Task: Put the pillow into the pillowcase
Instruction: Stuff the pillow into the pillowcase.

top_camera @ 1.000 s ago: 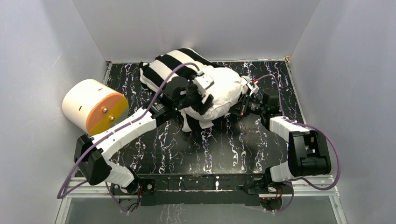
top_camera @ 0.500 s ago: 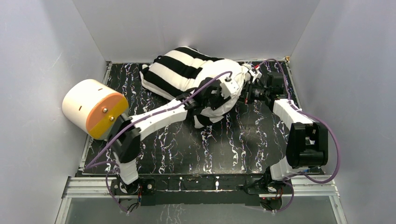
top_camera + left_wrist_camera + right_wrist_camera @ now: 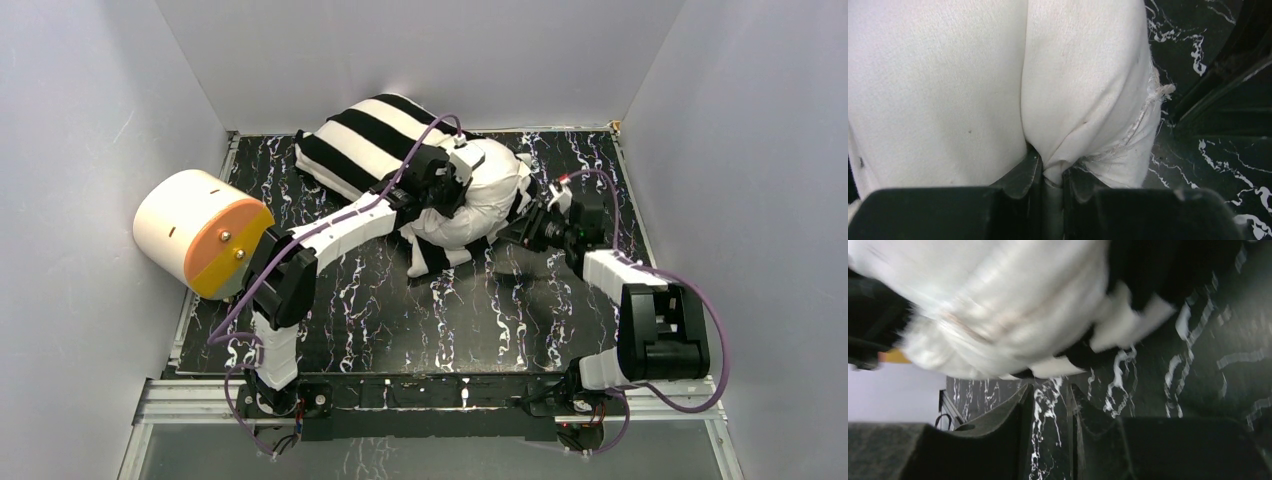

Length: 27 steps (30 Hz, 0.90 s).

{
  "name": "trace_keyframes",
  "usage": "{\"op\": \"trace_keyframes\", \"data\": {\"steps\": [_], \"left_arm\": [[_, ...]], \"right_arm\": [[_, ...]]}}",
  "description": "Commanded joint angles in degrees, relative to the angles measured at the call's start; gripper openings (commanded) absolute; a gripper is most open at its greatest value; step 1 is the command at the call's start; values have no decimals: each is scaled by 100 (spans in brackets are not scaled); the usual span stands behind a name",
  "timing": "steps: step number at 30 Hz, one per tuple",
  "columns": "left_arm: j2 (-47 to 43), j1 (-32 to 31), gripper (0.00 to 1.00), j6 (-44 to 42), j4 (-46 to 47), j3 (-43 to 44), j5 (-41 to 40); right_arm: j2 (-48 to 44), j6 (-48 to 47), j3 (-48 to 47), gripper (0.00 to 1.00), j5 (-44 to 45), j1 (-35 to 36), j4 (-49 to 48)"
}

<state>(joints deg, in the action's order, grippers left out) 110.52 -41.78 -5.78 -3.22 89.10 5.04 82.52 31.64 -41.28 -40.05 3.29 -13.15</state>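
Observation:
The white pillow (image 3: 487,196) lies at the back of the table, its left part inside the black-and-white striped pillowcase (image 3: 365,140). A striped flap (image 3: 428,256) hangs out below it. My left gripper (image 3: 455,183) rests on top of the pillow. In the left wrist view this gripper (image 3: 1051,164) is shut on a pinched fold of the pillow (image 3: 948,75). My right gripper (image 3: 533,226) sits just off the pillow's right end. In the right wrist view it (image 3: 1050,392) is open, with only tabletop between its fingers, and the blurred pillow (image 3: 998,300) lies beyond them.
A cream cylinder with an orange face (image 3: 200,232) lies at the left wall. The black white-veined tabletop (image 3: 480,310) is boxed in by pale walls on three sides. The left arm (image 3: 330,230) stretches diagonally across the table's left half.
My left gripper has closed on a fold of the pillow. My right gripper has opened, let go and drawn back from the pillow's right end.

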Motion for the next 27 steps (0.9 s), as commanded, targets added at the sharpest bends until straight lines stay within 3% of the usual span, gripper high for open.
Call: {"op": "trace_keyframes", "data": {"steps": [1, 8, 14, 21, 27], "left_arm": [[106, 289, 0, 177, 143, 521, -316], [302, 284, 0, 374, 88, 1014, -319], [372, 284, 0, 483, 93, 1148, -271], [374, 287, 0, 525, 95, 1165, -239], [374, 285, 0, 519, 68, 1198, -248]], "right_arm": [[-536, 1394, 921, 40, 1318, 10, -1615], [-334, 2216, 1372, 43, 2077, 235, -2642], [-255, 2561, 1329, 31, 2842, 587, -2942], [336, 2954, 1346, 20, 3100, 609, -3472], [934, 3169, 1155, 17, 3103, 643, -3779]]}}
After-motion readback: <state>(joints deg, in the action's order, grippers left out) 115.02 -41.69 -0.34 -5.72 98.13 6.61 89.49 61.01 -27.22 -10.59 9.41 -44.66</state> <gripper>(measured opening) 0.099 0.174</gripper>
